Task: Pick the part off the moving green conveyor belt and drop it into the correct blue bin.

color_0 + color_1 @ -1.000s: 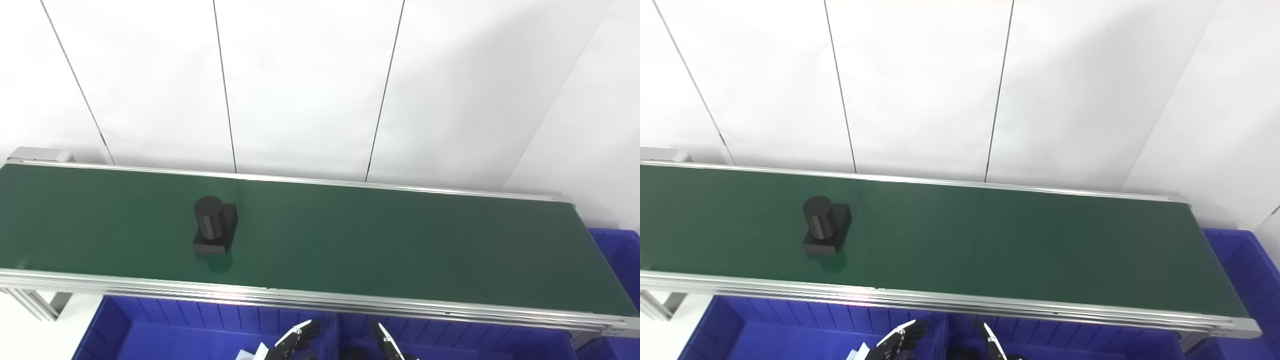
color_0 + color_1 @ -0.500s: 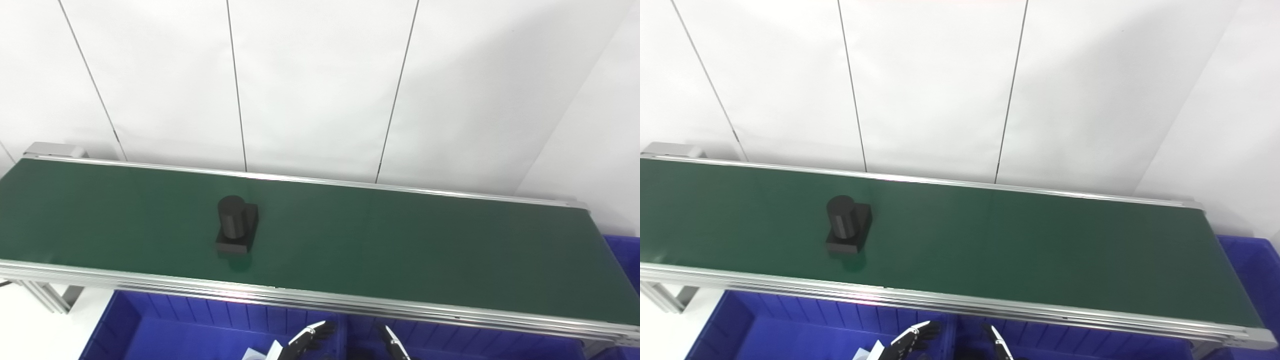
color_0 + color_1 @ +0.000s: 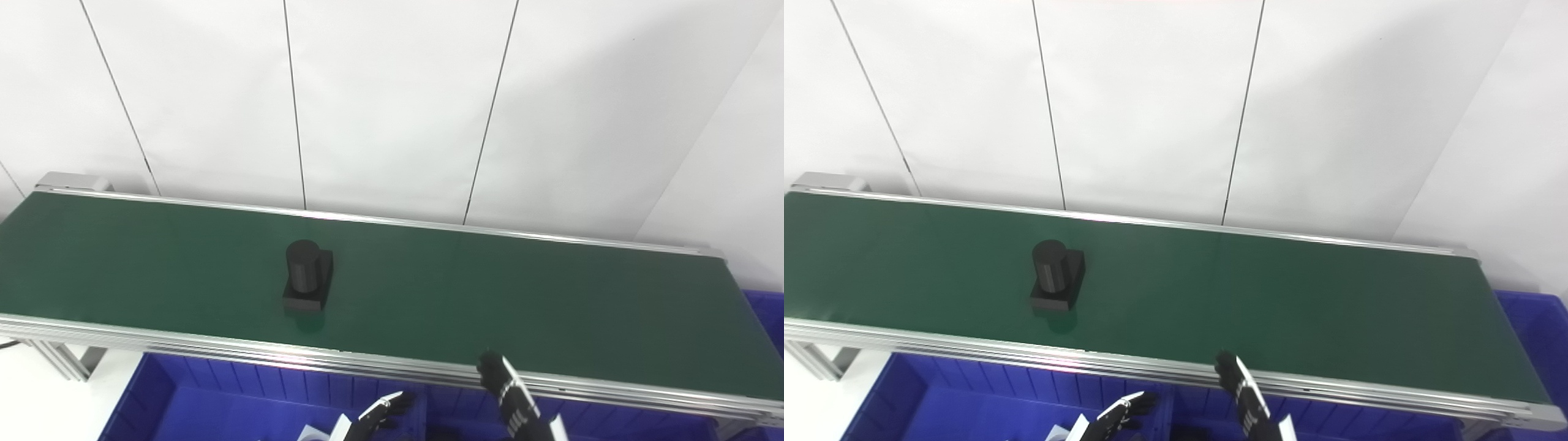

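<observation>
right hand (image 3: 511,395) visible; right eye view shows belt (image 3: 1335,306) end.

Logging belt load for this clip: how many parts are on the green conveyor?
1: a black part, cylinder on a block base, left of the belt's middle. Nothing hides the rest of the belt.

Right hand (image 3: 511,395): black segmented fingers showing white bands and markings along the back. Left hand (image 3: 376,418): black fingers carrying pale white-grey plates along their upper faces.
</observation>
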Available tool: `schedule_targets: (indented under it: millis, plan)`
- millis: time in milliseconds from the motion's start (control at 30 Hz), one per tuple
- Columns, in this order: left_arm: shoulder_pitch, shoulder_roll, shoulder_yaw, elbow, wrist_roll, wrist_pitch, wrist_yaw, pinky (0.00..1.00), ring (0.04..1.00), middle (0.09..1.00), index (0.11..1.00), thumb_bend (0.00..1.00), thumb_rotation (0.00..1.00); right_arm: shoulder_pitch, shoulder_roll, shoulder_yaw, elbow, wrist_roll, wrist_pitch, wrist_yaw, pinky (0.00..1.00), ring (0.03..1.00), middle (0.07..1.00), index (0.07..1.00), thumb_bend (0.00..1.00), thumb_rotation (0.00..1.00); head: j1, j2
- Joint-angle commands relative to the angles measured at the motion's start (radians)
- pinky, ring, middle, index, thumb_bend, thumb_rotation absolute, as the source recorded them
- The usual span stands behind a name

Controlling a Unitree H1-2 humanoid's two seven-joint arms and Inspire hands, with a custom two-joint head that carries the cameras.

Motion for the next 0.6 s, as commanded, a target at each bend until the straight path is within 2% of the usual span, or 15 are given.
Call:
schedule_targets:
  millis: [0, 233, 367, 533, 567]
  plan:
    - [-0.024, -0.011, -0.006, -0.008, 0.003, -0.033, 0.015, 0.76, 0.827, 0.833, 0.813, 0.69, 0.89, -0.024, 0.009, -0.008, -0.025, -0.009, -0.036, 0.009, 0.82, 0.857, 0.894, 0.902, 1.0, 1.0, -0.001, 0.002]
    - [-0.04, -0.021, -0.021, 0.015, 0.009, -0.033, 0.038, 0.76, 0.823, 0.83, 0.811, 0.66, 0.89, -0.131, 0.0, -0.049, 0.0, -0.021, -0.036, 0.013, 0.78, 0.844, 0.892, 0.905, 1.0, 0.98, 0.004, -0.007]
    - [-0.05, -0.029, -0.027, 0.028, 0.005, -0.033, 0.048, 0.76, 0.819, 0.826, 0.804, 0.69, 0.89, -0.21, -0.017, -0.082, 0.04, -0.019, -0.036, 0.027, 0.79, 0.857, 0.898, 0.908, 1.0, 0.96, 0.007, -0.009]
    - [-0.06, -0.03, -0.039, 0.035, 0.007, -0.033, 0.064, 0.76, 0.816, 0.825, 0.803, 0.69, 0.9, -0.286, -0.036, -0.123, 0.076, 0.0, -0.036, 0.051, 0.8, 0.853, 0.887, 0.9, 1.0, 0.92, 0.008, -0.014]
    - [-0.062, -0.029, -0.042, 0.037, 0.007, -0.033, 0.066, 0.75, 0.817, 0.826, 0.806, 0.67, 0.9, -0.297, -0.038, -0.13, 0.081, 0.003, -0.036, 0.054, 0.79, 0.849, 0.884, 0.895, 1.0, 0.9, 0.008, -0.014]
